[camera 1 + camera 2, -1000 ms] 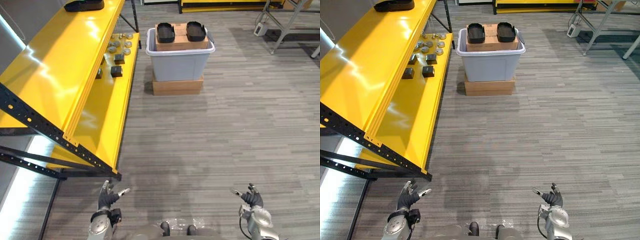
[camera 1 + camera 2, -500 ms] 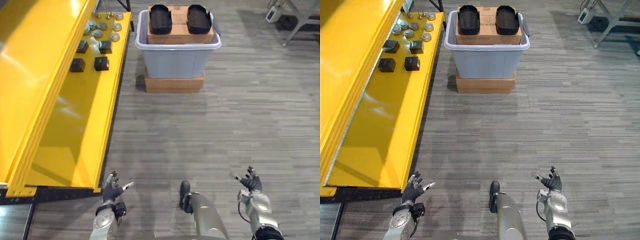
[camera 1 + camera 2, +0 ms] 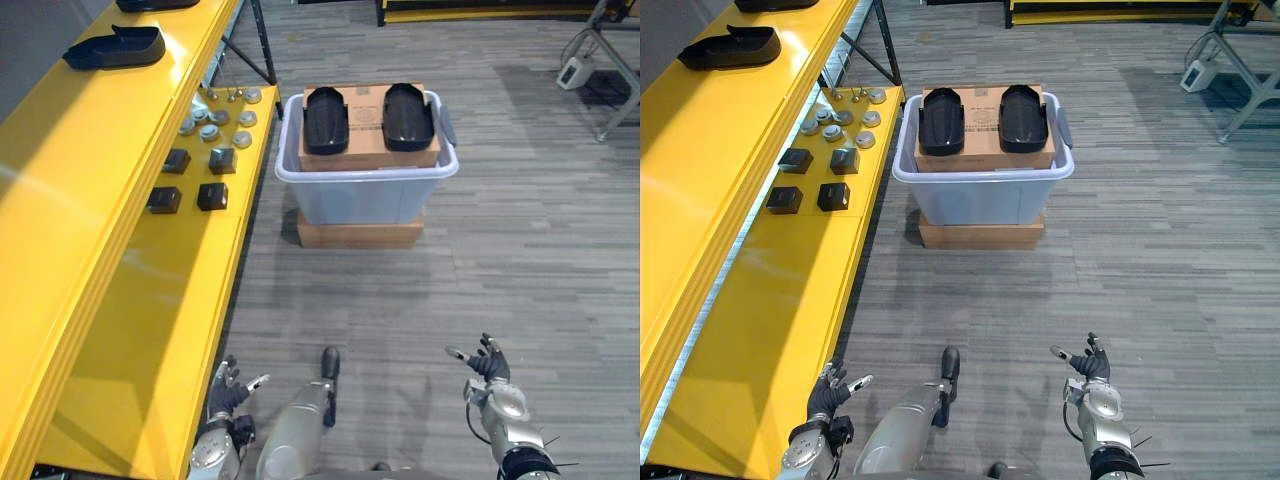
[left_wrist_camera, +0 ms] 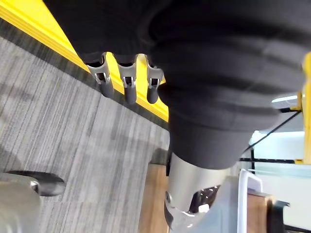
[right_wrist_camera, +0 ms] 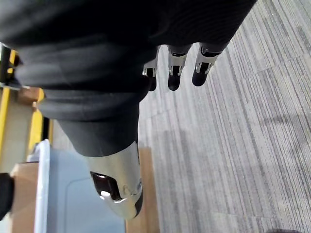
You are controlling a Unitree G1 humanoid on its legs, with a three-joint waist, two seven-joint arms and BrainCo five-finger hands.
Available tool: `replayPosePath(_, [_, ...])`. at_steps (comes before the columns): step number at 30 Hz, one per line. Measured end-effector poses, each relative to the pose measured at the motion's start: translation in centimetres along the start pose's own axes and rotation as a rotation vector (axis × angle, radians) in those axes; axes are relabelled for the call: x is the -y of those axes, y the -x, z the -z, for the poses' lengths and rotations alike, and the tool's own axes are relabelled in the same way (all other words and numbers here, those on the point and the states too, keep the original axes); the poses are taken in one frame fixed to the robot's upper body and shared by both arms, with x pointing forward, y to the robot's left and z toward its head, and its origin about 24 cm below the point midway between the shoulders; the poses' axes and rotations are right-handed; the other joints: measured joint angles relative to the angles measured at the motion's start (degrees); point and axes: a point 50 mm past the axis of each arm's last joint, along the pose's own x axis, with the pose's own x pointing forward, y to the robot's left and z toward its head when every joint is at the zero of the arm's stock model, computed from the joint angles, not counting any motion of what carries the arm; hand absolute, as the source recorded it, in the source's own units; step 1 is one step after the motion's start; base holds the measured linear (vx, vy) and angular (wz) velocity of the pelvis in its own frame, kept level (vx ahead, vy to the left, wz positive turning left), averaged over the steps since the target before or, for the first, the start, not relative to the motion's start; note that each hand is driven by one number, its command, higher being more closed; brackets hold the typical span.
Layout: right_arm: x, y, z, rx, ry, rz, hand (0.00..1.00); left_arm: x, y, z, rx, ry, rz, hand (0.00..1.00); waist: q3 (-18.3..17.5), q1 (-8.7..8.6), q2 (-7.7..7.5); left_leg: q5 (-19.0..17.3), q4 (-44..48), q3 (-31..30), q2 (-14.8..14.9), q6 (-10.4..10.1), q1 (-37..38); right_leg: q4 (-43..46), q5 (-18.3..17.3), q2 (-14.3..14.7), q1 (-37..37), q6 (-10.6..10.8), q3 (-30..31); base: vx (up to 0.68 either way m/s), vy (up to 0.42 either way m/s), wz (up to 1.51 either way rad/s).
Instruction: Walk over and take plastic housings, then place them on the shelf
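Note:
Two black plastic housings (image 3: pixel 326 119) (image 3: pixel 408 116) lie side by side on a cardboard box (image 3: pixel 366 145) inside a pale grey tub (image 3: pixel 365 196) ahead of me. Another black housing (image 3: pixel 115 48) rests on the yellow shelf's upper level (image 3: pixel 60 190). My left hand (image 3: pixel 225 389) hangs low at the bottom, beside the shelf's lower level, fingers relaxed and empty. My right hand (image 3: pixel 487 368) hangs low at the bottom right, open and empty too. Both hands are well short of the tub.
The tub stands on a flat cardboard box (image 3: pixel 360 233) on grey floor. On the yellow lower shelf (image 3: pixel 170 300) lie several small black blocks (image 3: pixel 187 180) and round metal parts (image 3: pixel 215 115). A metal frame (image 3: pixel 615 60) stands far right.
The whole view has shifted: the camera has moved and tilted, so the housing on the shelf's upper level has come back into sight. Both hands stay open and low.

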Motion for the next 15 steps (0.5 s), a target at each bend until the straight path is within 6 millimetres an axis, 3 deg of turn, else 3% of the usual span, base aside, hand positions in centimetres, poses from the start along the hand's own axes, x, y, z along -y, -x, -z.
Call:
replayPosePath(1, [0.0, 0.1, 0.2, -0.006, -0.013, 0.005, 0.0, -0.1, 0.0, 0.1, -0.005, -0.001, -0.002, 0.0, 0.1, -0.1, -0.52, -1.3, 0.5, 0.3, -0.5, 0.8, 1.4, 6.7, 0.7, -0.6, -1.9, 2.1, 0.5, 0.59, 0.164, -0.19])
replayPosePath(2, [0.0, 0.3, 0.6, -0.018, -0.023, 0.01, 0.0, -0.2, 0.1, 0.4, -0.017, -0.007, -0.006, 0.0, 0.1, -0.43, -1.11, -3.2, 1.5, 0.4, -1.4, 2.0, 3.8, 16.8, 3.6, -2.0, -5.1, 6.9, 1.6, 0.48, 0.113, 0.02])
replayPosePath(3, [0.2, 0.6, 1.3, -0.035, -0.027, 0.016, 0.0, -0.2, 0.0, 0.3, -0.02, -0.017, -0.007, 0.0, 0.0, -0.72, -1.35, -6.2, 2.9, 0.4, -2.1, 2.6, 7.2, 30.5, 5.9, -3.5, -9.0, 8.7, 2.4, 0.62, 0.132, 0.07])
replayPosePath(4, [0.4, 0.9, 1.9, -0.053, -0.026, 0.02, 0.0, -0.1, -0.2, 0.1, -0.012, -0.019, -0.009, 0.0, -0.1, -0.8, -1.3, -8.1, 3.2, 0.0, -2.4, 2.8, 11.1, 40.5, 5.3, -5.0, -12.9, 7.7, 1.5, 0.61, 0.125, 0.11])
replayPosePath(5, [0.3, 1.1, 2.1, -0.06, -0.028, 0.019, 0.0, -0.1, -0.3, -0.1, -0.008, -0.02, -0.008, 0.0, -0.1, -0.97, -1.21, -8.7, 2.7, -0.6, -2.5, 3.0, 13.4, 43.3, 4.7, -5.7, -14.6, 6.6, 0.4, 0.57, 0.102, 0.19])
replayPosePath(6, [0.1, 1.3, 2.5, -0.07, -0.034, 0.015, 0.0, 0.0, -0.4, -0.3, 0.0, -0.019, -0.006, 0.0, -0.2, -1.93, -1.01, -9.4, 0.7, -2.3, -2.4, 3.1, 17.6, 45.3, 3.3, -6.6, -17.5, 4.2, -2.3, 0.6, 0.07, 0.41])
replayPosePath(7, [-0.1, 1.4, 2.7, -0.073, -0.04, 0.01, 0.0, -0.1, -0.5, -0.6, 0.011, -0.018, -0.007, 0.0, -0.3, -2.38, -0.98, -9.6, -1.9, -3.0, -1.7, 3.2, 21.3, 43.3, 2.0, -7.1, -20.4, 2.1, -4.7, 0.58, 0.051, 0.43])
replayPosePath(8, [-0.1, 1.5, 2.8, -0.076, -0.04, 0.01, 0.0, 0.0, -0.6, -0.7, 0.014, -0.016, -0.006, 0.0, -0.3, -2.51, -0.87, -10.1, -2.8, -3.3, -1.3, 3.1, 22.9, 41.3, 1.6, -7.3, -21.8, 1.5, -5.9, 0.53, 0.009, 0.35])
replayPosePath(10, [-0.2, 1.7, 3.1, -0.085, -0.042, 0.004, 0.0, 0.1, -0.8, -0.9, 0.02, -0.016, -0.003, 0.0, -0.3, -2.59, -0.85, -11.3, -4.2, -5.0, -0.2, 2.1, 26.2, 31.5, 1.2, -7.1, -25.5, 1.6, -8.4, 0.38, -0.056, 0.27])
replayPosePath(11, [-0.2, 1.7, 3.3, -0.096, -0.04, -0.001, 0.0, 0.0, -0.7, -0.6, 0.008, -0.018, -0.006, 0.0, -0.3, -3.21, -0.7, -11.9, -5.2, -6.0, 0.7, 1.1, 28.4, 20.3, 2.1, -5.6, -25.8, 2.5, -8.0, 0.42, -0.13, 0.44])
replayPosePath(12, [-0.2, 1.7, 3.5, -0.103, -0.04, -0.004, 0.0, -0.2, -0.6, -0.3, -0.004, -0.025, -0.012, 0.0, -0.9, -3.48, -1.05, -12.7, -5.8, -6.6, 1.0, -0.4, 29.8, 7.9, 5.2, -3.2, -25.3, 4.0, -5.8, 0.42, -0.145, 0.46])
replayPosePath(13, [-0.2, 1.8, 3.6, -0.107, -0.04, -0.004, 0.0, -0.4, -0.6, -0.3, -0.007, -0.031, -0.014, 0.0, -1.2, -3.51, -1.5, -13.4, -6.0, -7.1, 0.9, -1.6, 30.1, 2.5, 8.0, -2.6, -25.2, 3.8, -4.4, 0.4, -0.174, 0.52])
replayPosePath(14, [-0.1, 1.9, 4.0, -0.122, -0.036, -0.001, 0.0, -0.8, -0.6, -0.2, -0.013, -0.045, -0.022, 0.0, -2.0, -3.5, -2.92, -14.9, -5.9, -8.2, 0.3, -3.8, 31.2, -2.8, 16.2, -2.2, -25.3, 2.1, -2.7, 0.42, -0.242, 0.67])
replayPosePath(15, [0.5, 1.9, 4.4, -0.142, -0.023, 0.012, 0.0, -1.0, -0.5, 0.4, -0.039, -0.046, -0.029, 0.0, -2.9, -3.79, -2.56, -15.9, -5.8, -10.5, 0.7, -5.1, 32.3, -2.3, 19.9, -2.0, -24.9, -0.1, -3.2, 0.43, -0.257, 0.62])
